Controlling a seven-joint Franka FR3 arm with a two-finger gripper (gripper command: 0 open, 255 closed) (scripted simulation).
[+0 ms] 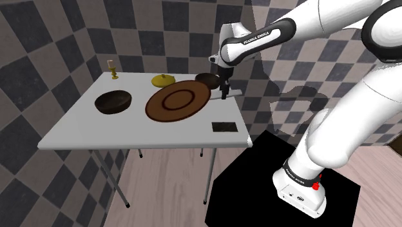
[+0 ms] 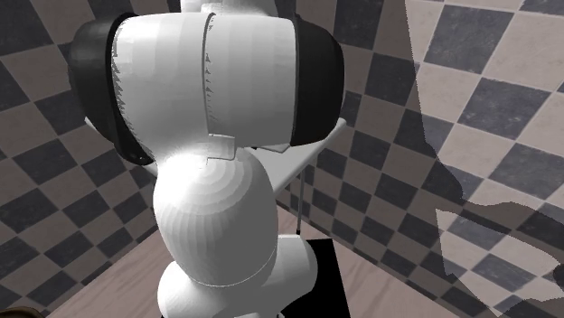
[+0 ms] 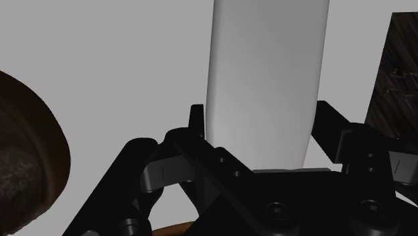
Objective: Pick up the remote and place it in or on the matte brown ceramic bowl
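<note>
**A:** Where was the gripper (image 3: 260, 110)?

**B:** Low at the desk (image 1: 84, 132) edge, just past the brown plate (image 1: 177, 102) on the side toward the stand (image 1: 251, 187). Its black fingers (image 3: 167, 167) sat against the two long sides of the remote (image 3: 264, 67), a plain white bar. I saw no gap, so I judged it clamped on the remote, near the middle.

**A:** Was the remote off the desk?

**B:** I couldn't tell. From the shoulder camera it lay flat beside the plate, either resting or barely clear.

**A:** And the bowl?

**B:** There were two dark brown ones. The near bowl (image 1: 207, 79) stood close to the plate's back rim, right by the gripper. The far bowl (image 1: 113, 102) stood apart on the plate's opposite side. I couldn't settle which one the task meant.

**A:** How should the lift have gone?

**B:** Straight up first. With the grip near the middle, I expected little sag or swing. So: hold firmly, rise clear of the plate and the bowl's rim, and travel slowly. Then lower the remote into the bowl before letting go. A black flat slab (image 1: 224, 127) lay off the plate's front edge, out of either path.
</note>
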